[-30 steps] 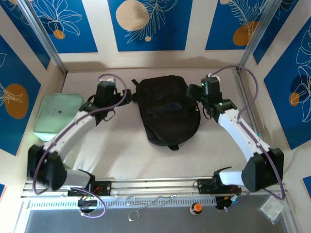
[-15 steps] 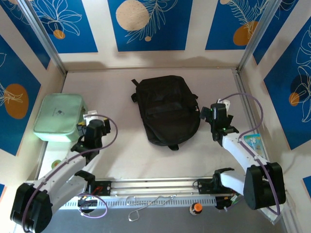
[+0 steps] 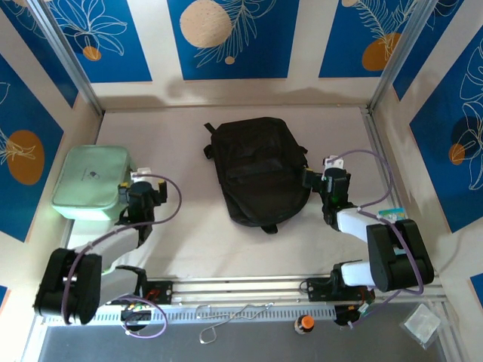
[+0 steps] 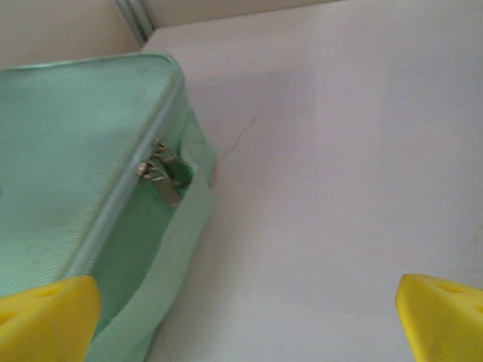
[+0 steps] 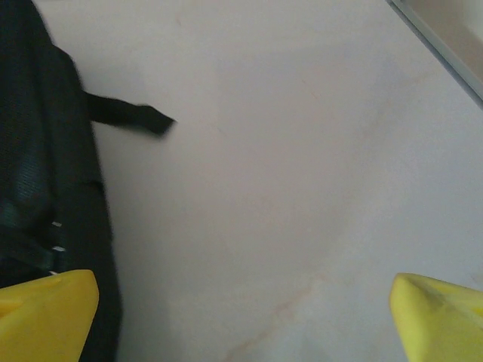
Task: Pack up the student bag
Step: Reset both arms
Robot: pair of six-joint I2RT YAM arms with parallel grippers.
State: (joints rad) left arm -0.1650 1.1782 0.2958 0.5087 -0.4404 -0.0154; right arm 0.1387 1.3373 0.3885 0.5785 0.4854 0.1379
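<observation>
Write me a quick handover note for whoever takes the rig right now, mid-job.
Left gripper: jaws open, empty, beside the zip corner of the mint-green case.
Right gripper: jaws open, empty, by the right side of the student bag.
Bag lies flat in the middle of the table; the case sits to its left, apart from it.
Done: nothing visibly packed.
Left: probably open the bag, load the case, zip up.
</observation>
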